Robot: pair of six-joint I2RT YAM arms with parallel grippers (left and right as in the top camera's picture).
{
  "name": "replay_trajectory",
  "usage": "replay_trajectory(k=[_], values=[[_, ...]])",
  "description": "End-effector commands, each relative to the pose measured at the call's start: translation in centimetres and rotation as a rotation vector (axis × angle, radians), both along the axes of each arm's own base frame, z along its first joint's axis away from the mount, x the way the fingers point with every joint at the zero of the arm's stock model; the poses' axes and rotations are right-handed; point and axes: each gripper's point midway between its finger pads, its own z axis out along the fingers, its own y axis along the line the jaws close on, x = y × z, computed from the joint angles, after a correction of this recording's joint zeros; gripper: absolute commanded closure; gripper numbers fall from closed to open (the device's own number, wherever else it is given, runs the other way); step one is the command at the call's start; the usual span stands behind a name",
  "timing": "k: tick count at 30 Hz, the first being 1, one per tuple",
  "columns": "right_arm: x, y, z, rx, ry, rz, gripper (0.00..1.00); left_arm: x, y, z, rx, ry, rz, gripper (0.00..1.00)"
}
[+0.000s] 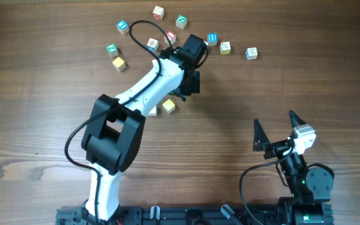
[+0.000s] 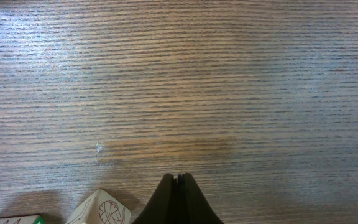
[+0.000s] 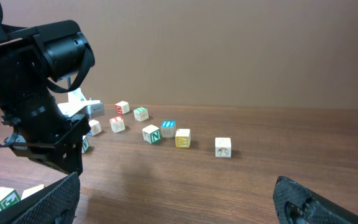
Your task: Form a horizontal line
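Small wooden letter cubes lie scattered over the far part of the table; no horizontal line of them is in view. A pale yellow cube (image 1: 169,106) sits beside the left arm, and a white cube with a red drawing (image 2: 101,208) shows just left of my left gripper's fingers. My left gripper (image 1: 191,87) (image 2: 178,178) hangs over bare wood, shut, with nothing between its fingers. My right gripper (image 1: 274,128) (image 3: 176,205) rests near the front right, open wide and holding nothing.
Loose cubes with blue (image 1: 212,39), green (image 1: 181,21) and red (image 1: 170,37) faces form a rough arc at the back, with a white one (image 3: 223,147) at its right end. The left arm (image 1: 149,84) reaches diagonally across the middle.
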Motion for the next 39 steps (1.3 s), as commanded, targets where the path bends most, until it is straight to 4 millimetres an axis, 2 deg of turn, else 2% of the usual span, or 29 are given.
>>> replay_trajectory(k=[1, 5, 15, 21, 28, 39], values=[[-0.1, 0.3, 0.3, 0.003, -0.012, 0.014, 0.0, -0.2, 0.3, -1.2, 0.03, 0.015, 0.002, 0.96], [-0.1, 0.3, 0.3, 0.003, -0.012, 0.014, 0.0, 0.8, 0.4, -1.0, 0.043, -0.033, 0.01, 0.96], [-0.1, 0.3, 0.3, 0.003, -0.011, 0.014, 0.0, 1.0, 0.3, -1.0, 0.038, -0.042, 0.006, 0.96], [-0.1, 0.3, 0.3, 0.003, -0.011, 0.014, 0.0, 0.4, 0.6, -3.0, 0.067, 0.004, 0.001, 0.96], [-0.1, 0.3, 0.3, 0.003, -0.012, 0.014, 0.0, -1.0, 1.6, -3.3, 0.107, 0.066, -0.001, 0.96], [-0.1, 0.3, 0.3, 0.003, -0.012, 0.014, 0.0, -1.8, 2.0, -3.3, 0.126, 0.095, -0.002, 0.96]])
